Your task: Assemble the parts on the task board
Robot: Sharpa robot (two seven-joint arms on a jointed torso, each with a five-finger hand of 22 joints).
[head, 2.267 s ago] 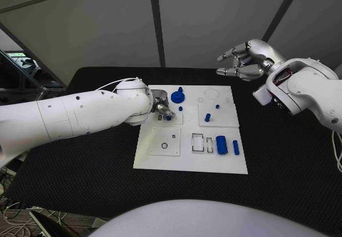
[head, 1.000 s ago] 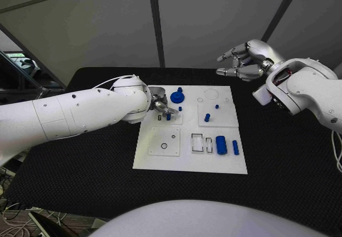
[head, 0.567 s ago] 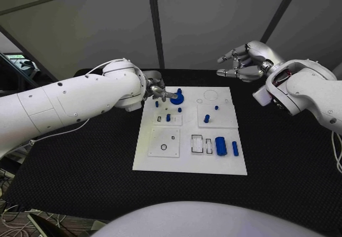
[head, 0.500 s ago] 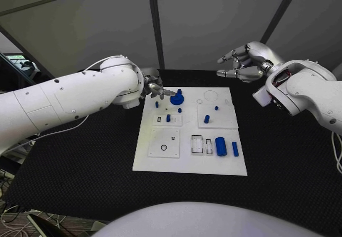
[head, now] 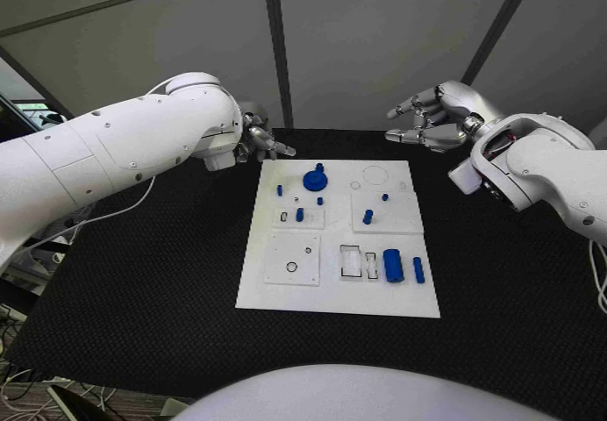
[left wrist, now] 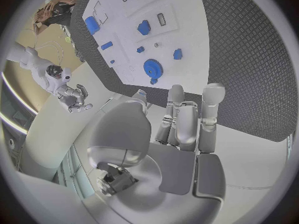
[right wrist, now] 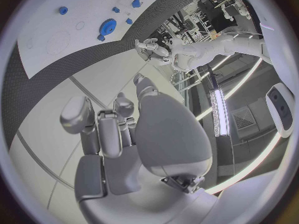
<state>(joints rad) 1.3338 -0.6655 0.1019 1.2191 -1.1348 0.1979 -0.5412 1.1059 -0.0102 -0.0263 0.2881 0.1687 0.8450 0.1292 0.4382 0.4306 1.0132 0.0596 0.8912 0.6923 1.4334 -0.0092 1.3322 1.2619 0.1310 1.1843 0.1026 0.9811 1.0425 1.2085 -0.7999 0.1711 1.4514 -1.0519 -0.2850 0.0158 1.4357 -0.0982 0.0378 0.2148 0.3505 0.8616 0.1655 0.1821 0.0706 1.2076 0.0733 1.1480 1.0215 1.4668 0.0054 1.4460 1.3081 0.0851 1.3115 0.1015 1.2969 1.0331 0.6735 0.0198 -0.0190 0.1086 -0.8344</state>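
Both hands up off the task board, nothing in either!

The task board (head: 339, 289) lies flat mid-bench (head: 152, 289). The left hand (head: 260, 140) hangs beyond the board's far left corner, fingers apart and holding nothing; the right hand (head: 428, 116) floats past its far right corner, fingers loosely curled but spread, holding nothing. On the board, the blue gear (head: 314, 180) stands near the far edge, small blue pegs (head: 368, 215) dot the middle, and a blue cylinder (head: 394, 264) lies by a thin blue bar (head: 418, 269) toward the near right side.
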